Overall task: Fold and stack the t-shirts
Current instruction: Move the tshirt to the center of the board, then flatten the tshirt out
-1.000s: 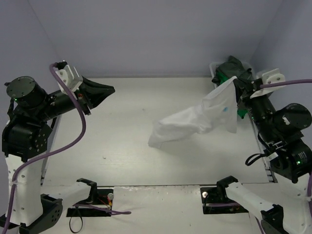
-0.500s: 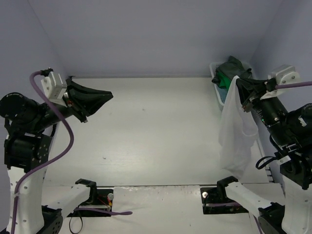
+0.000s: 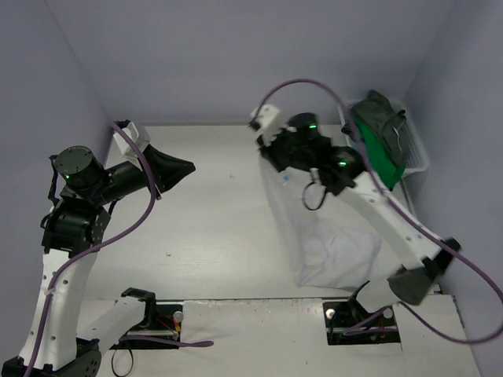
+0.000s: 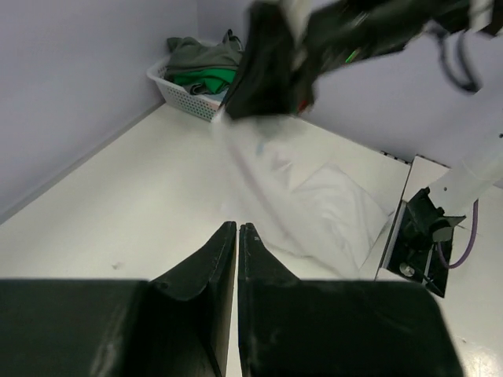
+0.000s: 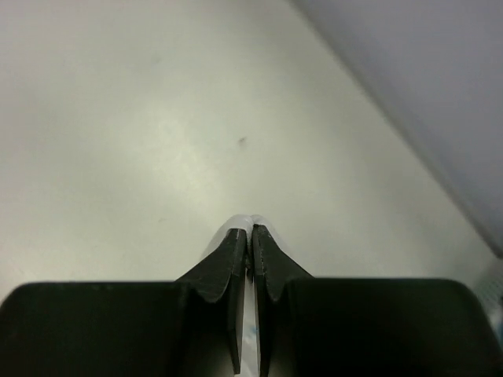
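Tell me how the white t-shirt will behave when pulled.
Probably floppy: the white t-shirt hangs limp from the right gripper. Likely light, since one pinched edge carries it. Its lower end seems to trail on the table, so it may bunch.

1. one white t-shirt [image 3: 330,236].
2. one dark grey-green t-shirt [image 4: 196,53].
3. one bright green t-shirt [image 4: 198,78].
4. one white mesh basket [image 4: 187,97].
5. two grippers: one left gripper [image 4: 237,228], one right gripper [image 5: 251,229].
6. two robot arms: left arm [image 3: 63,283], right arm [image 3: 393,224].

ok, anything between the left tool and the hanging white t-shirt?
Nothing: only bare table lies between the left tool and the white t-shirt, which hangs from the right tool. Clearest in the top external view.
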`<state>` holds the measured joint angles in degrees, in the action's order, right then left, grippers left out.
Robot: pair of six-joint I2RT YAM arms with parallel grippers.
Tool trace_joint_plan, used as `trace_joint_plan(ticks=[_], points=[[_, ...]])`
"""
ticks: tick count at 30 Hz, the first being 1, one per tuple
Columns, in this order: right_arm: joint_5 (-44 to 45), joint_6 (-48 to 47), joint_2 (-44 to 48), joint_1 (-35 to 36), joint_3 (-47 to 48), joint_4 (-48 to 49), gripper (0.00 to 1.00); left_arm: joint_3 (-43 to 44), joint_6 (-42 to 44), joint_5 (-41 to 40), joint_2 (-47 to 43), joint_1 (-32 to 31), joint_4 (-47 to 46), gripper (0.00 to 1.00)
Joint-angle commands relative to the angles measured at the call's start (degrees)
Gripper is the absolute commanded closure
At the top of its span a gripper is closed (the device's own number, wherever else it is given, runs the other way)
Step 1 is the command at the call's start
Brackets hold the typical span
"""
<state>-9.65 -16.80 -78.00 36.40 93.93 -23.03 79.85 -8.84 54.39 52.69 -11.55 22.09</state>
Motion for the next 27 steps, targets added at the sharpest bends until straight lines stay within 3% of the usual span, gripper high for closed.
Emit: trace_joint_plan(ticks=[1,5,9,14,20,22,27], points=[[7.7,-4.8,-8.2,9.5,1.6,2.5,1.0,-0.3,3.5,-0.9,-2.3,0.2,-2.4,0.99],[8.6,-6.6,-18.2,14.1,9.6,2.5,1.0,-4.3,4.8,-2.1,-3.9,0.2,-2.8,0.99],[12.4,-6.3,-30.7,14.5,20.0,2.5,1.0,-6.5,5.8,-2.7,-4.5,0.2,-2.4,0.99],[16.1,-4.2,-38.9,13.0,28.6,2.8,1.0,-8.9,6.4,-3.4,-6.2,0.2,-2.4,0.99],[11.7,-0.1,-44.9,9.7,31.8,4.8,1.0,-10.6,6.5,-4.4,-7.4,0.2,-2.3,0.99],[11.0,-0.5,-46.2,9.4,31.2,6.9,0.95,-10.6,6.8,-4.6,-7.7,0.3,-1.9,0.99],[12.5,0.4,-49.2,8.2,34.5,5.6,0.59,-11.0,7.5,-5.2,-8.0,0.3,-0.6,0.99]])
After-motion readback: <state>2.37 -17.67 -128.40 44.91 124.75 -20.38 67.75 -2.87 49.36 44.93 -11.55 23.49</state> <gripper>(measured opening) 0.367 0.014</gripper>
